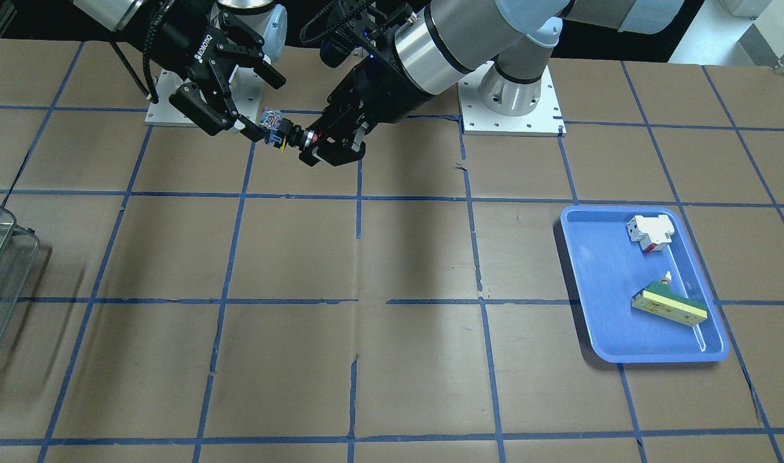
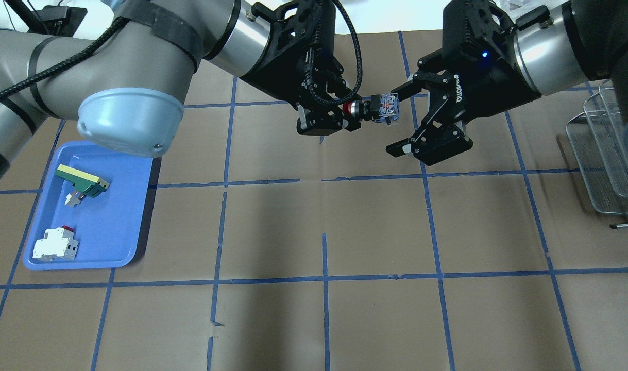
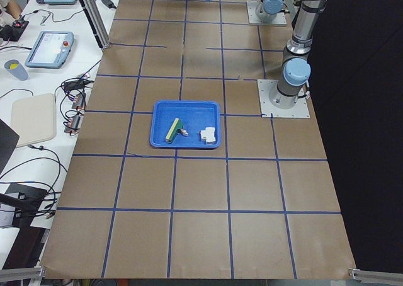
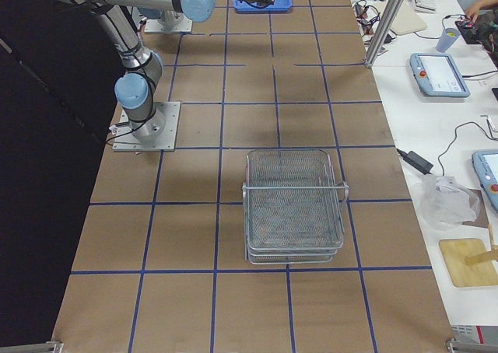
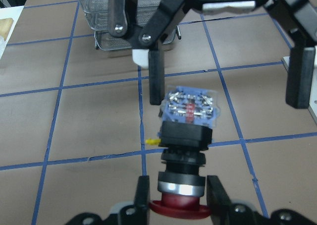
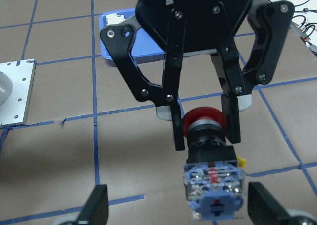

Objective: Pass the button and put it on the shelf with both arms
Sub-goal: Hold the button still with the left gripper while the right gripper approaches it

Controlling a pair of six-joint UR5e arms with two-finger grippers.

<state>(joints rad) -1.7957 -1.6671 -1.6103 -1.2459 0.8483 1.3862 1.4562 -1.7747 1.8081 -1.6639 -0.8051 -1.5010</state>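
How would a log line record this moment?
phase: handover | left hand: grips small red-headed black push-button, mid-air | right hand: open around its blue-white rear

Left gripper (image 5: 178, 197) pinches the button (image 5: 185, 136) by its red head, right gripper (image 5: 228, 84) spread wide around its blue block

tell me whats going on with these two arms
It's a mid-air hand-over. The left gripper is clamped on the button by its red head, holding the blue-and-white end out toward the right gripper, whose open fingers sit either side of that end without closing on it. The shelf stands off to the robot's right.
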